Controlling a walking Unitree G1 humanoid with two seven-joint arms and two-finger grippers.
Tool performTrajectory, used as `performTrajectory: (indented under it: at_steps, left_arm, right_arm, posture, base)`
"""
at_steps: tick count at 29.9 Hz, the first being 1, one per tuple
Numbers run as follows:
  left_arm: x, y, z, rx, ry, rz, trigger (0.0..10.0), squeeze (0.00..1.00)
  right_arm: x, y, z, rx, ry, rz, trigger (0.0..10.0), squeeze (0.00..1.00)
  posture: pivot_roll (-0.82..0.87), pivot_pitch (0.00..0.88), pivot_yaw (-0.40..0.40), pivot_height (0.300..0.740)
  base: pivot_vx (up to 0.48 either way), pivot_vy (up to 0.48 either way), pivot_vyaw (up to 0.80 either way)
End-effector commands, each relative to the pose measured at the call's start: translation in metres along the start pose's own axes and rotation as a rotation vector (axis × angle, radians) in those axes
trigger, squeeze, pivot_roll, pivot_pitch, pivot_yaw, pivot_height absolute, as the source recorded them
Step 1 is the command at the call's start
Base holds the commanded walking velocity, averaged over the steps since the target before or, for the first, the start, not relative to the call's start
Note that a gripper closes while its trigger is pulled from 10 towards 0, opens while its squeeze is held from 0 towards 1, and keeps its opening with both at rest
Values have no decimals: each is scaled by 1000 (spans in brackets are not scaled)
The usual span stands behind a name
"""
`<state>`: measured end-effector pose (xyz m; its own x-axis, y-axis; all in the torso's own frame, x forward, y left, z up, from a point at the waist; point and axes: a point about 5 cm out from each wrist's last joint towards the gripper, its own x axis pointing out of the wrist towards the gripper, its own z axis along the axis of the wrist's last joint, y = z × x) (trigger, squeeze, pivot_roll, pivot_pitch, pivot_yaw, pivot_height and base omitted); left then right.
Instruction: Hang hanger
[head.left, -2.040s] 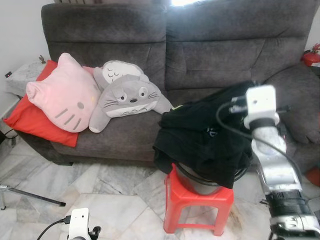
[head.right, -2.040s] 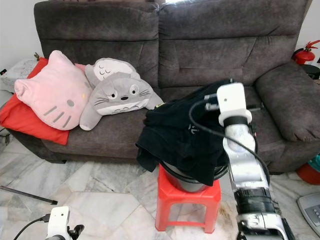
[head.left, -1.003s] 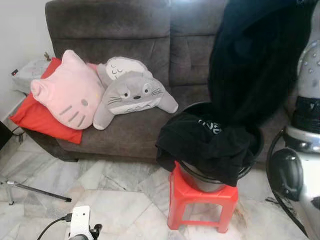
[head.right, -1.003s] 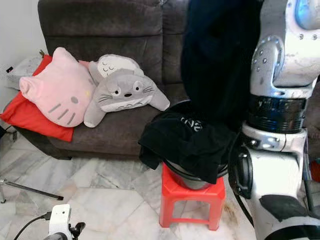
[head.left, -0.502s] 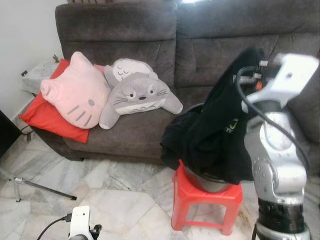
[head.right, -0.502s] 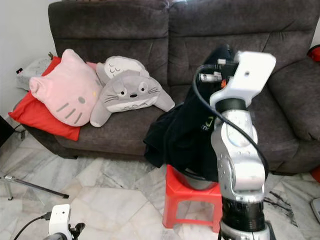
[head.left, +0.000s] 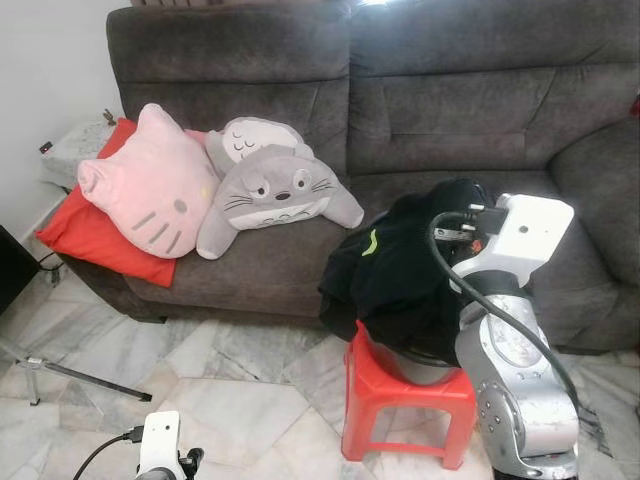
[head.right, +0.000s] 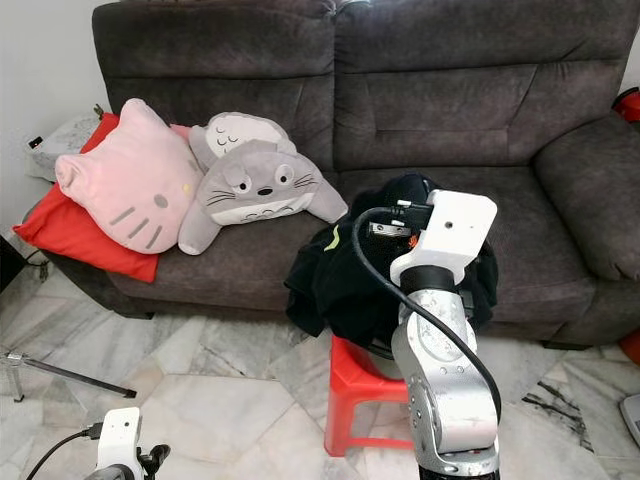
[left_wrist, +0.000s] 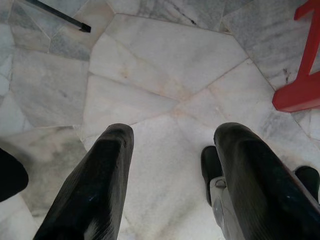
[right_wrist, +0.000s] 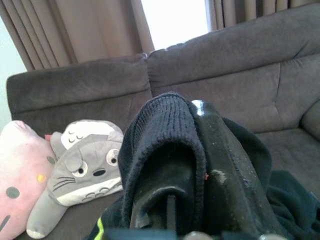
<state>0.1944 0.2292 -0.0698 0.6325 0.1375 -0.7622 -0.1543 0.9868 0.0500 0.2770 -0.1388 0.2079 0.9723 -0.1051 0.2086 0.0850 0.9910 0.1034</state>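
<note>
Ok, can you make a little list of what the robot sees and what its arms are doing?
right pincer: shut on the black clothes, held over the bucket
left pincer: open, hanging idle above the marble floor
bucket: on the red stool, draped with the clothes
sofa: grey, behind the stool
pink cat cushion: on the sofa, on a red pillow
grey plush toy: beside the pink cushion
hanger: cannot tell
</note>
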Motion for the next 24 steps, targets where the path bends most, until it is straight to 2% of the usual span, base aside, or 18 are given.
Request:
performTrajectory:
  at_steps: [1, 12, 18, 24]
  left_arm:
    - [-1, 8, -1, 9, 18, 15, 10000, 0]
    - [-1, 9, -2, 18, 15, 5, 10000, 0]
    - [-1, 9, -3, 23, 18, 1, 10000, 0]
    - [-2, 8, -4, 27, 20, -4, 10000, 0]
  right_arm:
    - [3, 0, 0, -12, 4, -13, 10000, 0]
    - [11, -10, 2, -39, -6, -43, 10000, 0]
    - [14, -7, 5, -44, -16, -34, 10000, 0]
    - [16, -4, 10, -50, -36, -19, 10000, 0]
  posture:
    - [-169, 0, 87, 740]
    - [-144, 0, 82, 740]
    - [-142, 0, 80, 740]
    - [-152, 0, 73, 740]
  base:
    - [0, 0, 0]
    - [0, 0, 0]
    - [0, 0, 0]
    - [-250, 0, 0]
